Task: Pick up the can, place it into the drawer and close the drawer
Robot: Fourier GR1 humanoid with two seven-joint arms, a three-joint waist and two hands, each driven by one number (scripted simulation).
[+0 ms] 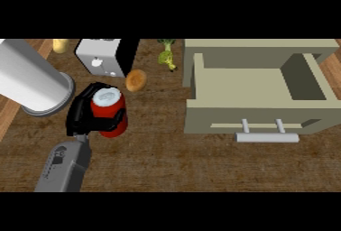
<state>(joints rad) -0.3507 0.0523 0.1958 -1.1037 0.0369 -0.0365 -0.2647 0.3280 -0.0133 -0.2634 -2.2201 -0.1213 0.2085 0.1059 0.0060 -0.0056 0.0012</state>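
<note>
Kitchen, wood-grain surface (200,162), white toaster (100,56) just beyond the robot hand (83,115), bread roll (135,80) and leafy vegetable (166,55) beyond it, open beige drawer (256,122) to its right

Forearm (65,168): one in view, grey, boxy, with small dark markings on its upper face. Hand (83,115): glossy black, chunky fingers, joined by a narrow grey wrist.

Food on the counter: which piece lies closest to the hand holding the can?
The round orange-brown piece, just up and right of the left hand curled round the red can. The green vegetable and yellowish piece lie farther off.
</note>
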